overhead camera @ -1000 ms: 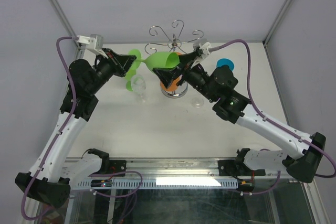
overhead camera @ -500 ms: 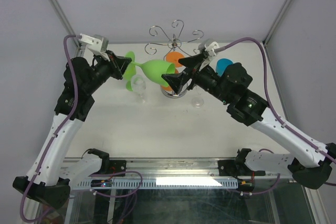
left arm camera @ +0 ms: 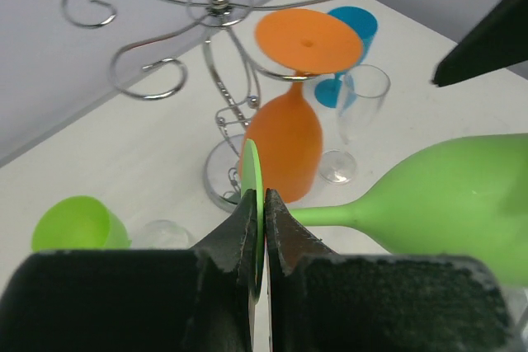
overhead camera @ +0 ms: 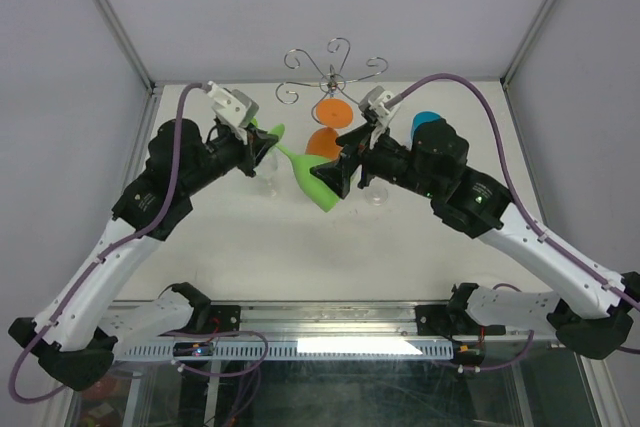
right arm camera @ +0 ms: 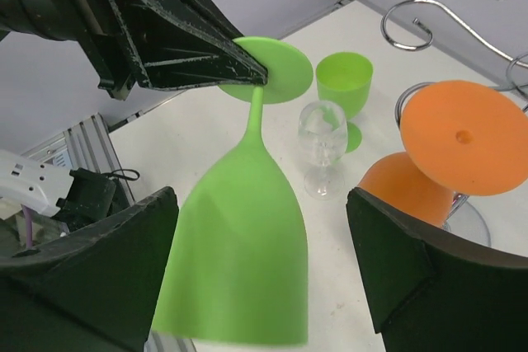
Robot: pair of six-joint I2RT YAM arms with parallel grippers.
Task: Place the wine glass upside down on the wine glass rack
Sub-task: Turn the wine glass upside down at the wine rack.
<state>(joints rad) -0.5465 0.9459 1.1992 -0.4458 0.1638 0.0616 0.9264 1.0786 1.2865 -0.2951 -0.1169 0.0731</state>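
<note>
Left gripper (left arm camera: 258, 200): jaws pressed onto the flat foot of the green wine glass (right arm camera: 239, 278), pinching it edge-on. The glass hangs tilted in mid-air at centre frame in the top view, foot to the upper left and bowl to the lower right, below the wine glass rack (overhead camera: 330, 74) and not on it. Right gripper (right arm camera: 257, 212): jaws spread wide either side of the bowl, with a gap on both sides. An orange wine glass (left arm camera: 285, 150) sits upside down by the rack's post. A clear glass (right arm camera: 320, 133) and a green cup (right arm camera: 344, 78) stand nearby.
</note>
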